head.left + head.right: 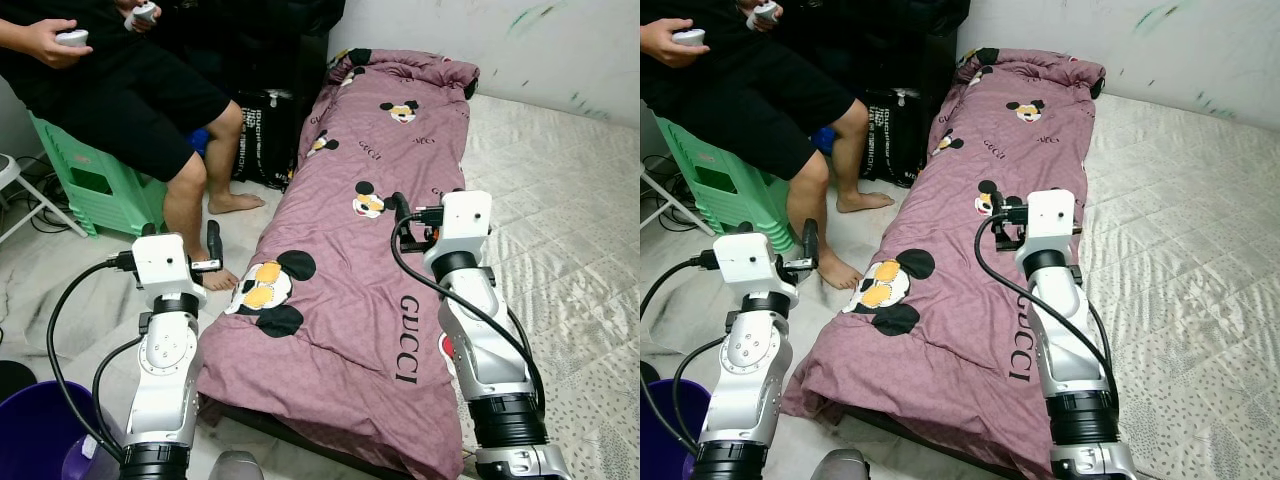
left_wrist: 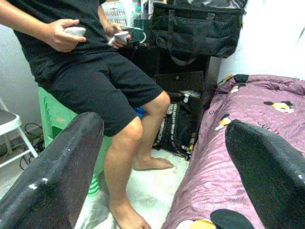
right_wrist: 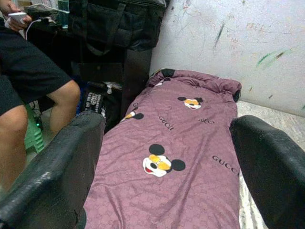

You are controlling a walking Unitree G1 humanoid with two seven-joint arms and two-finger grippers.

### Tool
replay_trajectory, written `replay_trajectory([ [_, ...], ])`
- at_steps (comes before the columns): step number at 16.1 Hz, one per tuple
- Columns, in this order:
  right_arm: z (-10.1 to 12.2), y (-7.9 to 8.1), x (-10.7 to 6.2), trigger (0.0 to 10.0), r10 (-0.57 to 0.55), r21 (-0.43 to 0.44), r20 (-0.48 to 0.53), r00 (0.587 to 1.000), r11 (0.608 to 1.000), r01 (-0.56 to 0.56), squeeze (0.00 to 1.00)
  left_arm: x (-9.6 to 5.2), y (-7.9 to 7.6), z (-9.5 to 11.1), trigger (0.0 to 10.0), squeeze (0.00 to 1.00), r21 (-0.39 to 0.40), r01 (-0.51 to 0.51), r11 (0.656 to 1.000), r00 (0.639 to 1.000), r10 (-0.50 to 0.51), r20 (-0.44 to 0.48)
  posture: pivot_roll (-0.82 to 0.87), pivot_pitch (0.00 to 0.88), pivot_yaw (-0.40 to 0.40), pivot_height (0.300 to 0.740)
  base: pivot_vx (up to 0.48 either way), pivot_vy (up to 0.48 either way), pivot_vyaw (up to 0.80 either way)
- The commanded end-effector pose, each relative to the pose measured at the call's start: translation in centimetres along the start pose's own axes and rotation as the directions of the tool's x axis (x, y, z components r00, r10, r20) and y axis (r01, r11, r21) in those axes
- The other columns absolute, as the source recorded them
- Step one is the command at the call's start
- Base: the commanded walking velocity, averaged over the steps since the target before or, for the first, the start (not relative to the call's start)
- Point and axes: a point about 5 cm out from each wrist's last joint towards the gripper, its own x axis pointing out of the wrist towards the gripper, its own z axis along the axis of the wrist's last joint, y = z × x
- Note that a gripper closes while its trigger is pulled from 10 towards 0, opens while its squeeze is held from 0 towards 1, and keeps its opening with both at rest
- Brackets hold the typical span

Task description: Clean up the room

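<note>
A mauve quilt (image 1: pixel 350 270) printed with cartoon mice and black lettering lies lengthwise on the bed, running from the near edge to the far wall. My left gripper (image 2: pixel 162 124) is raised beside the quilt's near left edge, open, with nothing between its fingers (image 1: pixel 213 240). My right gripper (image 3: pixel 167 119) is held up over the quilt's right side near its middle, also open and empty. One of its black fingers (image 1: pixel 400 207) shows beside the white wrist housing.
A person (image 1: pixel 120 90) sits on a green stool (image 1: pixel 95 185) at the left, holding white controllers, bare feet on the floor by the quilt. A black bag (image 1: pixel 262 135) stands behind. A purple bucket (image 1: pixel 35 435) is near left. A pale patterned mat (image 1: pixel 570 200) spreads right.
</note>
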Motion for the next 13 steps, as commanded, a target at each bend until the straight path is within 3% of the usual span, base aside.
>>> replay_trajectory([
  [1, -0.22, 0.13, 0.16, 10.0, 0.011, -0.002, -0.020, 1.000, 1.000, -0.011, 0.00, -0.10, 0.07, -0.22, 10.0, 0.00, 0.020, -0.007, 1.000, 1.000, 0.007, -0.016, 0.00, 0.000, -0.032, 0.740, 0.000, 0.000, 0.00],
  [4, -0.73, 0.35, 0.44, 10.0, 0.030, -0.018, -0.066, 0.997, 0.999, -0.032, 0.00, -0.55, 0.38, -0.63, 10.0, 0.00, -0.026, -0.035, 0.999, 0.999, 0.034, -0.035, 0.01, 0.000, -0.068, 0.740, 0.000, 0.000, -0.17],
  [12, -0.48, 0.14, 0.73, 10.0, 0.026, 0.002, -0.057, 0.998, 1.000, -0.026, 0.00, -0.67, 0.12, -0.71, 10.0, 0.00, -0.015, -0.031, 0.999, 0.999, 0.030, -0.036, 0.00, 0.000, -0.072, 0.740, 0.000, 0.000, -0.79],
  [13, -0.53, 0.01, 0.50, 10.0, 0.024, -0.002, -0.055, 0.998, 1.000, -0.024, 0.00, -0.62, -0.02, -0.75, 10.0, 0.00, -0.017, -0.022, 1.000, 0.999, 0.021, -0.039, 0.00, 0.000, -0.067, 0.740, 0.000, 0.000, 0.00],
])
